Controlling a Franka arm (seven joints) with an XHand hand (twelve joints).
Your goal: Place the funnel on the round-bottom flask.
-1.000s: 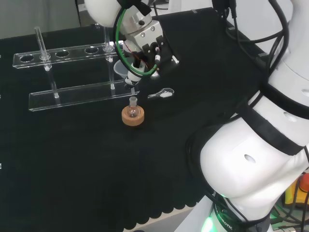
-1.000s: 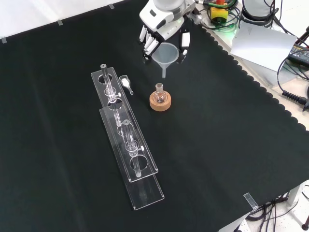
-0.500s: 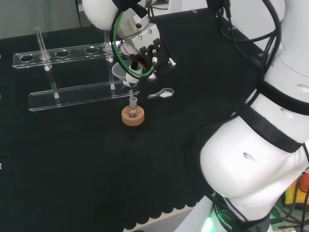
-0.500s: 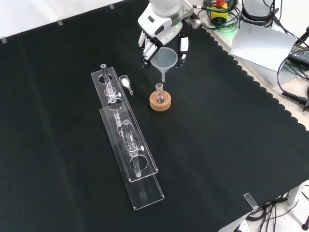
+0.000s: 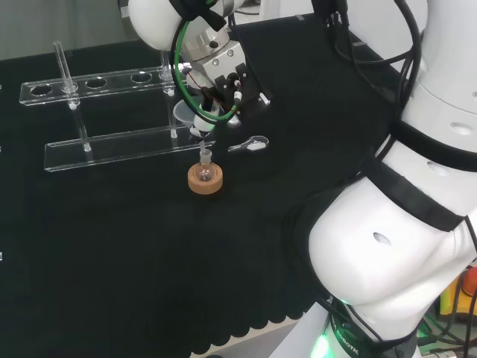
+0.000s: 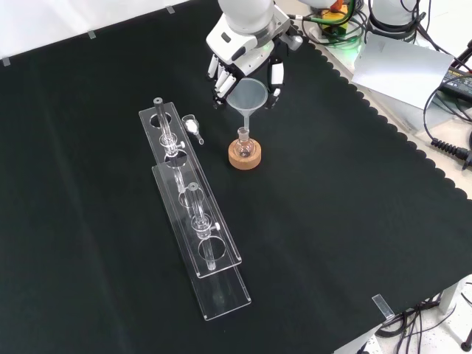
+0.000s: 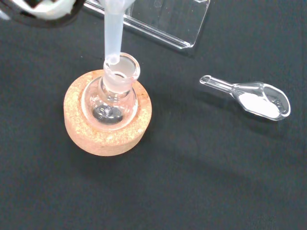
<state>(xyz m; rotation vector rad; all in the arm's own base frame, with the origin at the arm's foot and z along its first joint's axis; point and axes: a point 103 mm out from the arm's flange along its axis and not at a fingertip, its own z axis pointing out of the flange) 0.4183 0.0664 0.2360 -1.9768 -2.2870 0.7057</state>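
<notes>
White arm links (image 5: 387, 246), black-and-white robot hand (image 6: 243, 55), green cable (image 5: 179, 71).

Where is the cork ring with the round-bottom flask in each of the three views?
Head view: cork ring at centre-left, before the clear rack.
Front view: centre, just below the funnel.
Wrist view: left of centre.
Shared landmark: the clear scoop with white powder lies beside it.

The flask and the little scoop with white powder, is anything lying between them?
No. In the wrist view only bare black cloth lies between the flask and the scoop.
</notes>
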